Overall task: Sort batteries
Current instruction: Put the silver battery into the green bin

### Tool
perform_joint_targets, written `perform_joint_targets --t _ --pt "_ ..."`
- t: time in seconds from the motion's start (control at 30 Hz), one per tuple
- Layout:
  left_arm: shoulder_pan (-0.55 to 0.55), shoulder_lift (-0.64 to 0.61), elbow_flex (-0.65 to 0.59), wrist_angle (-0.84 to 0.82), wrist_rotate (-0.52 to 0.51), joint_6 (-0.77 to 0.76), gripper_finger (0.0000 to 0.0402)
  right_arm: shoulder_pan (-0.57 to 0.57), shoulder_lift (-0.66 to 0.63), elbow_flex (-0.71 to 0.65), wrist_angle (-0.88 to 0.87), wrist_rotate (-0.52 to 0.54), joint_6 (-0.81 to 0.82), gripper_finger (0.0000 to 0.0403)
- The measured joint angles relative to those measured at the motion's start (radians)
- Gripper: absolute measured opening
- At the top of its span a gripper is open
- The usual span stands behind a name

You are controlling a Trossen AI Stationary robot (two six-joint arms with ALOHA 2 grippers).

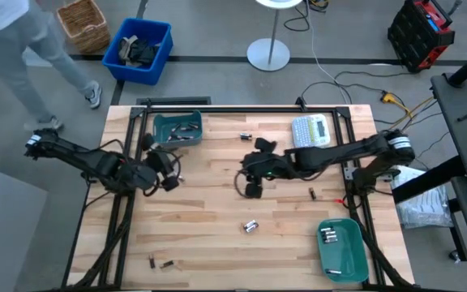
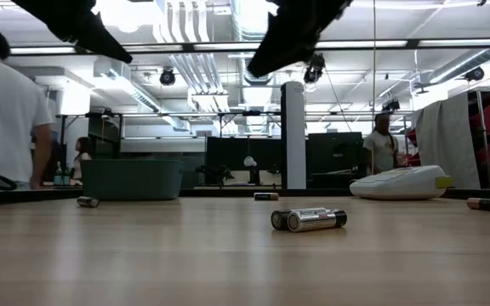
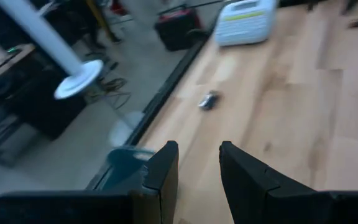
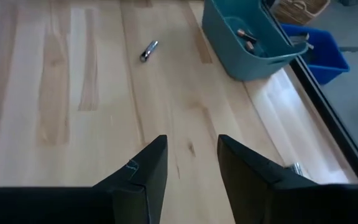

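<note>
Matt pale wood table [image 1: 209, 211], shiny metal batteries [image 2: 309, 219], teal plastic bins [image 1: 343, 251].

Bare table [image 1: 209, 203] between arms; label maker [image 1: 311, 130] crowds far edge

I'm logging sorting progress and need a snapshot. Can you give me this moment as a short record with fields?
left hand: open, empty, raised near the far-left teal bin
right hand: open, empty, above table centre
near-right teal bin: holds a few silvery batteries
loose batteries: pair at centre front; two near front-left edge
label maker: far right of table
</note>
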Motion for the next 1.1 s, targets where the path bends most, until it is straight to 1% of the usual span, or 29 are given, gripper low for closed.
perform_joint_targets --t 0.13,0.2,0.3,0.5,0.7,0.77,1.1 --pt "-0.008 -0.035 0.01 -0.107 -0.052 -0.097 0.0098 0.0 0.102 0.094 -0.013 0.001 -0.04 0.0141" --pt "-0.009 -0.053 0.01 -0.133 -0.086 -0.131 0.0098 0.0 0.15 0.142 -0.02 0.001 -0.065 0.0146" --pt "-0.011 -0.08 0.009 -0.167 -0.11 -0.161 0.0098 -0.001 0.212 0.211 -0.018 0.001 -0.093 0.0151" --pt "-0.011 -0.113 0.009 -0.173 -0.116 -0.165 0.0098 -0.012 0.318 0.327 -0.009 0.0 -0.124 0.0161" --pt "-0.011 -0.137 0.009 -0.173 -0.168 -0.173 0.0098 -0.029 0.413 0.415 0.039 -0.002 -0.144 0.017" --pt "-0.011 -0.144 0.009 -0.173 -0.182 -0.176 0.0098 -0.033 0.447 0.446 0.047 -0.022 -0.155 0.0173" --pt "-0.011 -0.166 0.008 -0.191 -0.19 -0.177 0.0098 -0.046 0.664 0.684 0.084 -0.055 -0.168 0.018"
